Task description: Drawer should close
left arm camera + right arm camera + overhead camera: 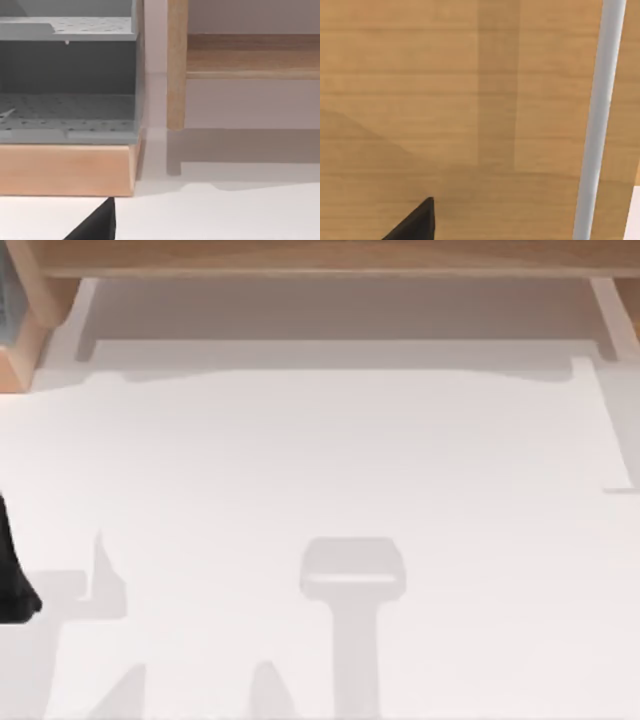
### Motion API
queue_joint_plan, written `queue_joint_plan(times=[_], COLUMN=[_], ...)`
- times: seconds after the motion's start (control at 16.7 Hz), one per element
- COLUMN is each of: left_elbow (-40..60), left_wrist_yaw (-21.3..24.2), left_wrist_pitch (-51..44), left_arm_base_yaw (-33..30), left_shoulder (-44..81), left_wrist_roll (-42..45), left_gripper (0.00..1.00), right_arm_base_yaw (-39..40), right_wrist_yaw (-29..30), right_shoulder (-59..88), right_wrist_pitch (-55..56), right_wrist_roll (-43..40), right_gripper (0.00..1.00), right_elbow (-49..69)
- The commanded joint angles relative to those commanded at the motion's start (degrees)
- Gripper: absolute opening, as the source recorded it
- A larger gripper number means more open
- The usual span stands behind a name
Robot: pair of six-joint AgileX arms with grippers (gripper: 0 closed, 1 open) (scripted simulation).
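Observation:
A grey unit with perforated shelves [70, 110] rests on a light wooden front [65, 170]; whether this is the drawer I cannot tell. Its wooden corner [22, 345] sits at the table's far left in the top view. My left arm [12, 580] is at the left edge of the table, some way short of that corner. A black part of my left gripper [95, 225] shows low in the left wrist view, apart from the wooden front. The right wrist view is close on a wooden panel [445, 100] crossed by a pale grey bar [600, 115], with a black part of my right gripper [415, 225] before it.
A wooden frame [330, 258] runs along the far edge of the white table [330, 470], with pale legs at both ends. A wooden post [177, 65] and rail [250, 55] stand beside the grey unit. Grey shadows lie on the table's near part.

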Motion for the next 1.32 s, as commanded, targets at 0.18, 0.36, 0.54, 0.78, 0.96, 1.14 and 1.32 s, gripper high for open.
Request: queue_joint_plan(times=[0.18,0.36,0.54,0.78,0.96,1.14,1.32], left_elbow=[0.00,0.00,0.00,0.00,0.00,0.00,0.00], left_wrist_yaw=[0.00,0.00,0.00,0.00,0.00,0.00,0.00], left_wrist_pitch=[0.00,0.00,0.00,0.00,0.00,0.00,0.00], left_arm_base_yaw=[0.00,0.00,0.00,0.00,0.00,0.00,0.00], left_shoulder=[0.00,0.00,0.00,0.00,0.00,0.00,0.00], left_wrist_roll=[0.00,0.00,0.00,0.00,0.00,0.00,0.00], left_gripper=[1.00,1.00,1.00,1.00,1.00,1.00,1.00], right_arm_base_yaw=[0.00,0.00,0.00,0.00,0.00,0.00,0.00], right_wrist_yaw=[0.00,0.00,0.00,0.00,0.00,0.00,0.00], right_shoulder=[0.00,0.00,0.00,0.00,0.00,0.00,0.00], right_wrist_pitch=[0.00,0.00,0.00,0.00,0.00,0.00,0.00], right_wrist_roll=[0.00,0.00,0.00,0.00,0.00,0.00,0.00], right_gripper=[0.92,0.70,0.47,0.17,0.00,0.00,0.00], right_elbow=[0.00,0.00,0.00,0.00,0.00,0.00,0.00])
